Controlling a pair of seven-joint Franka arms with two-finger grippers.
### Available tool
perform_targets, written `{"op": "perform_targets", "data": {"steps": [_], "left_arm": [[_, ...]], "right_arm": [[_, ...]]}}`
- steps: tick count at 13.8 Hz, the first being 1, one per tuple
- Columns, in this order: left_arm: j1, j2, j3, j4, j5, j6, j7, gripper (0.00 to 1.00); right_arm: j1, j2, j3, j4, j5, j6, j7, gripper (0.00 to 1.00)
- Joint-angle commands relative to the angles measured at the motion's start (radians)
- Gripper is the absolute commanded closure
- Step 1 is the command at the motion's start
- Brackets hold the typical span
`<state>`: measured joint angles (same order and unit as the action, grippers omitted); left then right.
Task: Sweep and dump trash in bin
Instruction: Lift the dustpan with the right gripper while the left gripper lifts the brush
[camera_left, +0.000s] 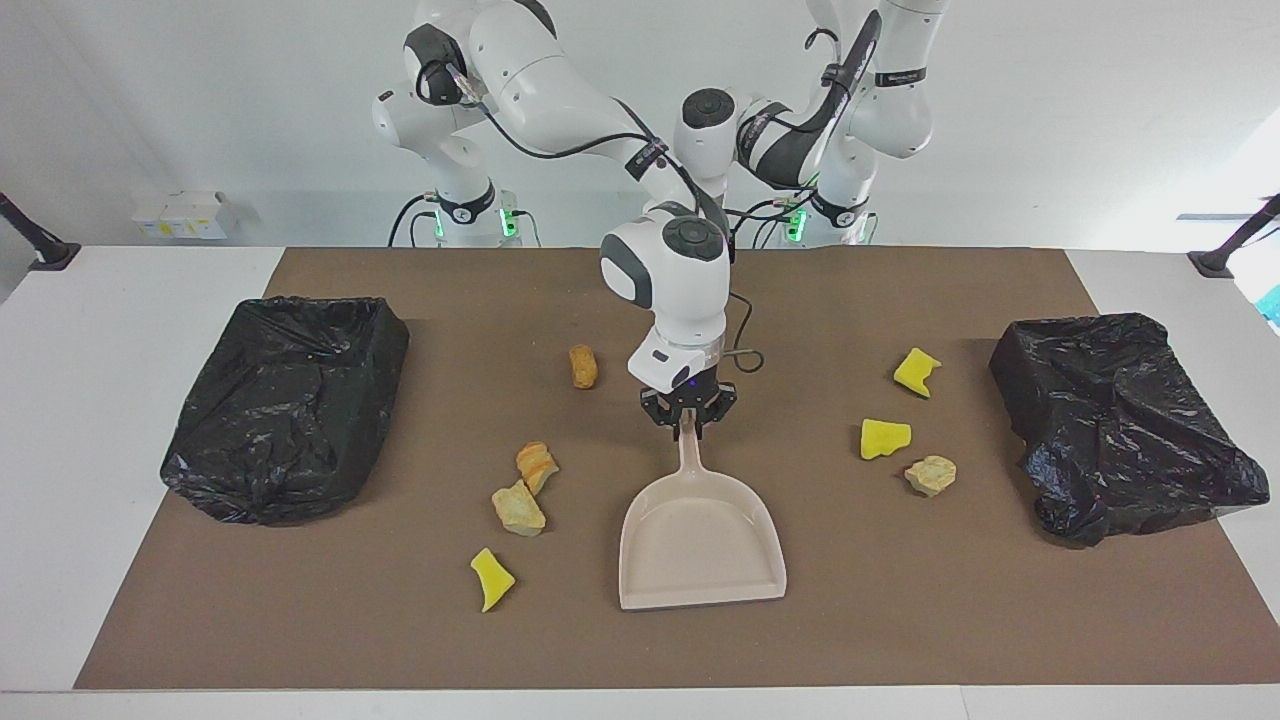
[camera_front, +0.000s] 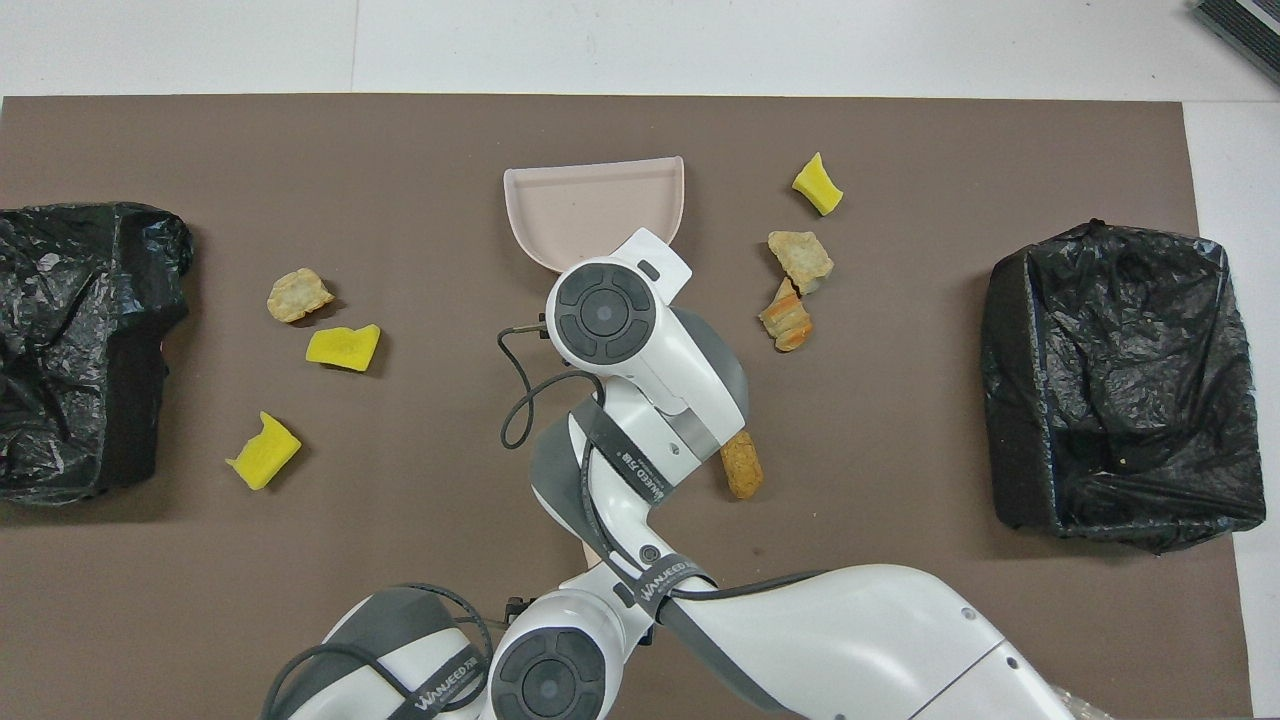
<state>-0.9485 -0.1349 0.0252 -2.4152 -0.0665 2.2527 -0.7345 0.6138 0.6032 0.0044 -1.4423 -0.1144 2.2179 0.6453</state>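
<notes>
Seven scraps of trash (camera_left: 538, 466) lie on the mat (camera_left: 400, 620): four toward the right arm's end, three toward the left's. Between them, the right gripper (camera_left: 688, 420) pinches the dustpan (camera_left: 700, 540) handle. Two bins (camera_left: 290, 400). Left gripper hidden; state cannot be told.

Right gripper (camera_left: 688, 421) clamped on beige dustpan (camera_left: 702, 540) handle — trash (camera_left: 518, 509) scattered either side

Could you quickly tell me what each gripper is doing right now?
Right gripper: shut on the dustpan handle.
Left gripper: hidden by the right arm; state cannot be told.
</notes>
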Motion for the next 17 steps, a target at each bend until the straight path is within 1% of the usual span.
{"op": "perform_targets", "data": {"steps": [1, 4, 5, 6, 8, 9, 10, 11, 12, 14, 15, 16, 17], "left_arm": [[-0.012, 0.017, 0.01, -0.012, -0.056, 0.028, -0.008, 0.0], [-0.015, 0.037, 0.01, -0.012, -0.059, 0.027, 0.012, 0.0], [-0.015, 0.037, 0.01, -0.01, -0.061, 0.025, 0.009, 0.02], [-0.016, 0.037, 0.01, -0.007, -0.061, 0.024, 0.009, 0.11], [-0.015, 0.04, 0.01, 0.001, -0.061, 0.016, 0.009, 0.35], [-0.013, 0.04, 0.01, 0.001, -0.062, 0.012, 0.01, 0.48], [-0.013, 0.041, 0.01, 0.002, -0.061, 0.011, 0.012, 0.75], [-0.012, 0.046, 0.01, 0.011, -0.062, 0.005, 0.014, 1.0], [-0.01, 0.052, 0.01, 0.033, -0.062, -0.025, 0.012, 1.0], [0.002, 0.051, 0.016, 0.099, -0.062, -0.144, 0.018, 1.0], [0.032, 0.043, 0.018, 0.122, -0.061, -0.195, 0.036, 1.0], [0.066, 0.029, 0.019, 0.13, -0.061, -0.231, 0.068, 1.0], [0.098, -0.004, 0.021, 0.134, -0.061, -0.251, 0.102, 1.0]], "right_arm": [[-0.022, -0.013, 0.003, 0.019, -0.024, -0.018, -0.041, 1.0], [-0.035, -0.037, 0.008, -0.01, -0.007, -0.02, -0.076, 1.0], [-0.034, -0.052, 0.009, -0.022, 0.001, -0.021, -0.078, 1.0], [-0.036, -0.078, 0.008, -0.045, 0.007, -0.021, -0.088, 1.0], [-0.045, -0.143, 0.009, -0.11, 0.009, -0.04, -0.171, 1.0], [-0.061, -0.17, 0.009, -0.131, 0.009, -0.076, -0.253, 1.0], [-0.077, -0.192, 0.009, -0.135, 0.015, -0.137, -0.379, 1.0], [-0.089, -0.212, 0.008, -0.135, 0.042, -0.199, -0.5, 1.0], [-0.107, -0.229, 0.008, -0.135, 0.073, -0.254, -0.58, 1.0], [-0.144, -0.261, 0.008, -0.135, 0.091, -0.352, -0.73, 1.0], [-0.158, -0.276, 0.008, -0.136, 0.091, -0.392, -0.816, 1.0], [-0.175, -0.29, 0.008, -0.136, 0.091, -0.432, -0.895, 1.0], [-0.189, -0.304, 0.008, -0.136, 0.091, -0.47, -0.965, 1.0]]}}
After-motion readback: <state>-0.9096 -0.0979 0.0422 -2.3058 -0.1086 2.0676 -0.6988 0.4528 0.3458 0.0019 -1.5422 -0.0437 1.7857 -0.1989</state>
